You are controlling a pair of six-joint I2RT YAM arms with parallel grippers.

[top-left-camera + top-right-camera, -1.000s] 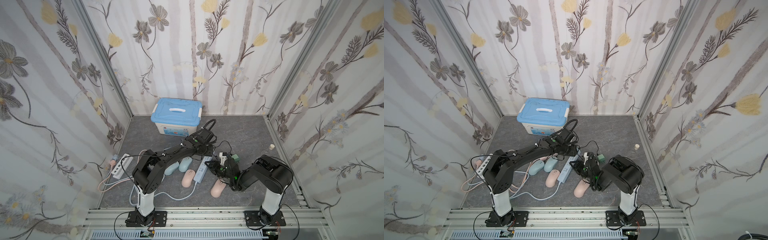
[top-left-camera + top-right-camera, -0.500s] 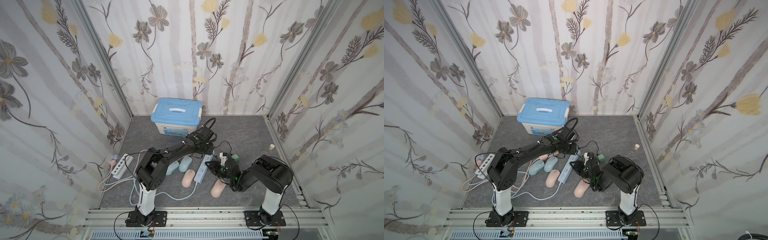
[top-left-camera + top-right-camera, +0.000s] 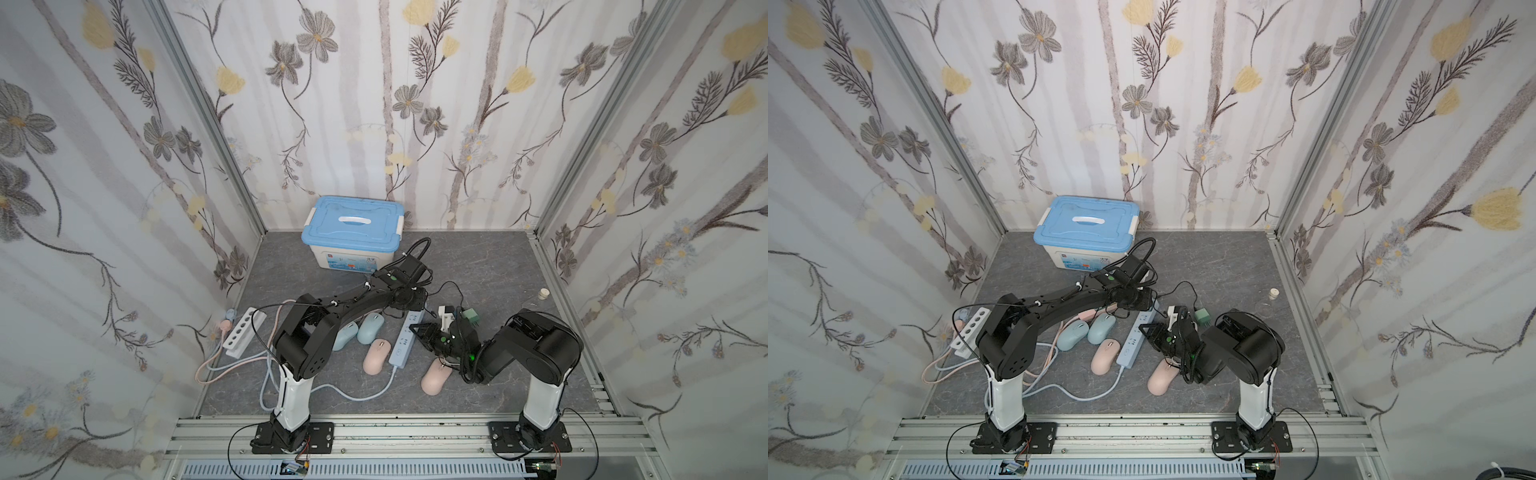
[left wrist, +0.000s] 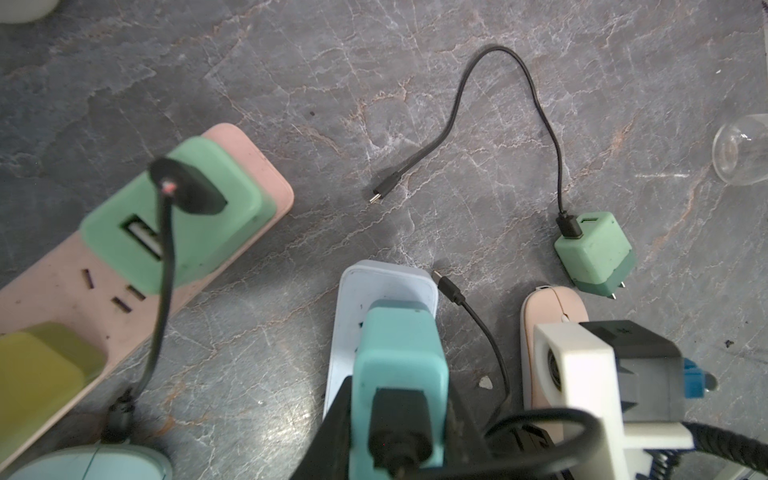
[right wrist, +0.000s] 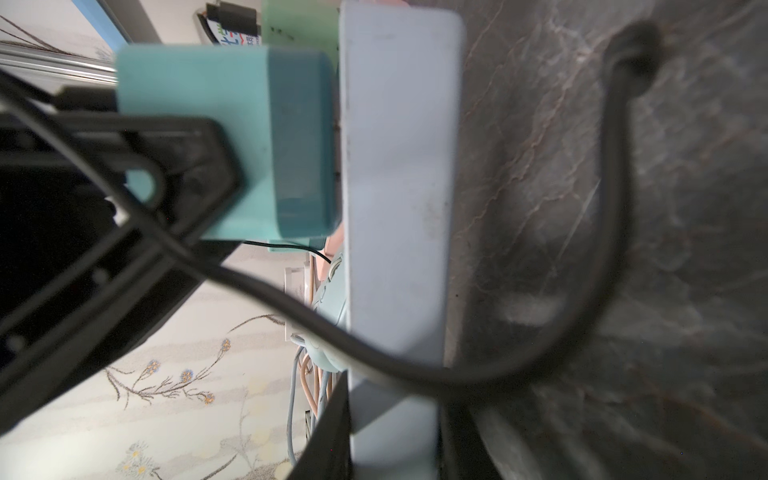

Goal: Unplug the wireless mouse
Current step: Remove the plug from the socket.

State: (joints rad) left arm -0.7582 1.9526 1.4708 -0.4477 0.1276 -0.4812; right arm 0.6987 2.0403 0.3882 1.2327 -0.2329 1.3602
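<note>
gripping the charger (image 4: 399,353) at the 12 o'clock end of the strip (image 4: 386,282), the left gripper (image 4: 399,415) is clamping it, seemingly to pull it free. the right gripper (image 3: 417,331) is pinching the strip, likely bracing it. the mouse (image 3: 435,376) is lying at the strip's 5 o'clock, with the cable (image 4: 446,286) end loose beside it.

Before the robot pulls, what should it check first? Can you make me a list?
1. Grip: left gripper shut on the teal charger: ok.
2. Brace: right gripper shut on the blue power strip: ok.
3. End of the black cable free of the pink mouse: ok.
4. Cable clear of both grippers: cannot tell, it loops close by.
5. Charger out of the strip: not ok, it sits plugged in.
</note>
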